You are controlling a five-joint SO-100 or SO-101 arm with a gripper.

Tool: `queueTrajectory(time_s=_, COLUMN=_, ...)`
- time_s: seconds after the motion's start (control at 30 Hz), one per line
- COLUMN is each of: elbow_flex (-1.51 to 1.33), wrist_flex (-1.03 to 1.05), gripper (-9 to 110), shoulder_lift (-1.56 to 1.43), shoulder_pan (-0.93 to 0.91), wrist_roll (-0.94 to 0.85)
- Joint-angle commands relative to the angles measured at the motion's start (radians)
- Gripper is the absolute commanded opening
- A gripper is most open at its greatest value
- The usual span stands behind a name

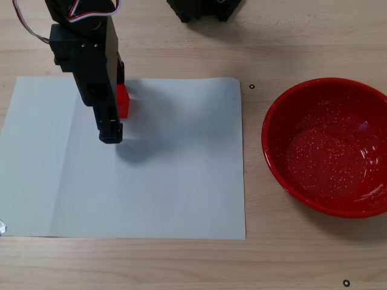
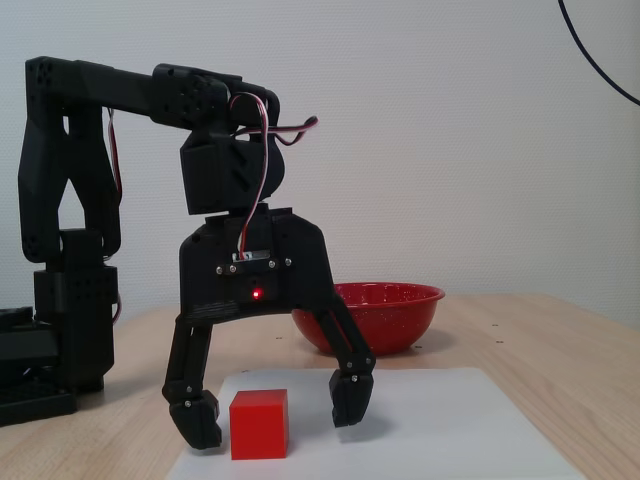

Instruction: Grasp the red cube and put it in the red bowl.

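The red cube (image 1: 123, 101) (image 2: 259, 424) rests on a white paper sheet (image 1: 169, 181), mostly hidden under the arm in the fixed view from above. My gripper (image 1: 112, 106) (image 2: 275, 425) is open and low over the sheet. In the side-on fixed view its two fingertips (image 2: 349, 401) straddle the cube with gaps on both sides, touching nothing. The red bowl (image 1: 273, 115) (image 2: 385, 322) stands empty on the wood, far right of the sheet in the view from above.
The arm's black base (image 2: 60, 340) stands at the left in the side-on view, and its edge (image 1: 202, 9) shows at the top from above. Small black marks (image 1: 252, 86) dot the wooden table. Bare paper lies between the cube and the bowl.
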State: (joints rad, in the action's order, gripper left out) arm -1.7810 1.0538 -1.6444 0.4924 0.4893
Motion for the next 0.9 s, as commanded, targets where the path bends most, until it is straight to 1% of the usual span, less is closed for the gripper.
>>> queueTrajectory(time_s=0.0, elbow_flex=0.046, wrist_flex=-0.034, gripper=42, shoulder_lift=-0.031, shoulder_pan=0.006, wrist_roll=0.002)
queueTrajectory(time_s=0.17, elbow_flex=0.051, wrist_flex=-0.048, gripper=38, shoulder_lift=-0.023, shoulder_pan=0.012, wrist_roll=0.008)
queueTrajectory(time_s=0.3, elbow_flex=0.055, wrist_flex=-0.044, gripper=29, shoulder_lift=-0.021, shoulder_pan=0.015, wrist_roll=0.015)
queueTrajectory(time_s=0.37, elbow_flex=0.057, wrist_flex=-0.043, gripper=21, shoulder_lift=-0.021, shoulder_pan=0.018, wrist_roll=0.02)
queueTrajectory(time_s=0.5, elbow_flex=0.067, wrist_flex=-0.026, gripper=0, shoulder_lift=-0.026, shoulder_pan=0.025, wrist_roll=0.037)
queueTrajectory(time_s=0.7, elbow_flex=0.1, wrist_flex=0.029, gripper=0, shoulder_lift=-0.046, shoulder_pan=0.037, wrist_roll=0.028)
queueTrajectory(time_s=0.87, elbow_flex=0.216, wrist_flex=0.167, gripper=0, shoulder_lift=-0.054, shoulder_pan=0.04, wrist_roll=-0.005)
